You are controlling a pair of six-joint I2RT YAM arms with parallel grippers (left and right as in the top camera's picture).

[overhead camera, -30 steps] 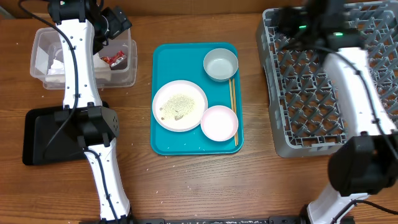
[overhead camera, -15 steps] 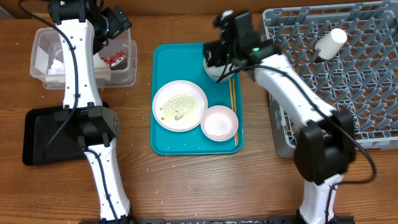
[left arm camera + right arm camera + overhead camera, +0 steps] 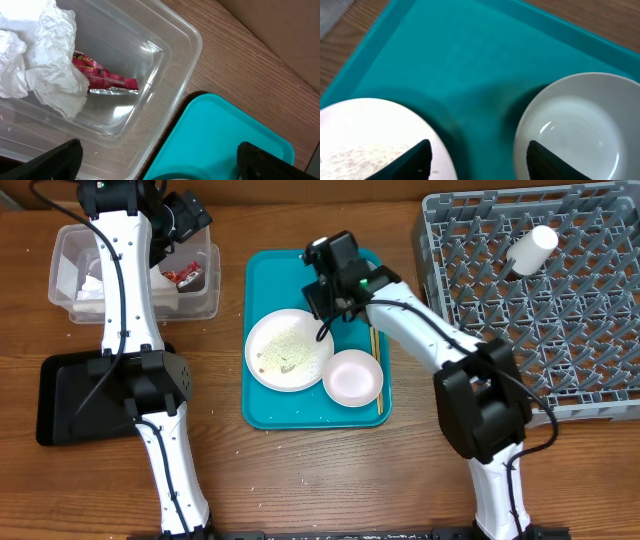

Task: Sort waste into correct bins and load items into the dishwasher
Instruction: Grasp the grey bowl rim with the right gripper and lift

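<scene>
**Grippers.** The right gripper [image 3: 479, 159] has its fingers spread wide, with nothing held and nothing touched. It hangs over the bare floor of the teal tray [image 3: 262, 395], between the plate [image 3: 256, 352] and the far bowl [image 3: 580, 125]. The left gripper [image 3: 160, 162] is likewise wide open and empty, poised above the side of the clear tub [image 3: 192, 40] that faces the teal tray.

**Containers, near side first.**
- The black tray [image 3: 60, 400] sits at the left of the table [image 3: 300, 480], partly under the left arm.
- The near bowl [image 3: 352, 377] stands in the teal tray's near right corner, just beside the plate.
- The plate carries a patch of rice grains [image 3: 285, 352].
- The chopsticks [image 3: 376, 370] lie along the teal tray's right edge, beside the near bowl.
- The clear tub, at far left, holds a crumpled napkin [image 3: 45, 65] and a red sauce packet [image 3: 107, 80]. One end of the packet is tucked under the napkin.
- The dish rack [image 3: 590, 360] stands at the right, and a cup [image 3: 530, 248] lies tilted among its far pegs.

**Arms.** The right arm rises from the near right and bends in front of the dish rack. Its forearm runs left and away to the teal tray's far half. The left arm runs straight away from the near edge, over the black tray, to the clear tub.
</scene>
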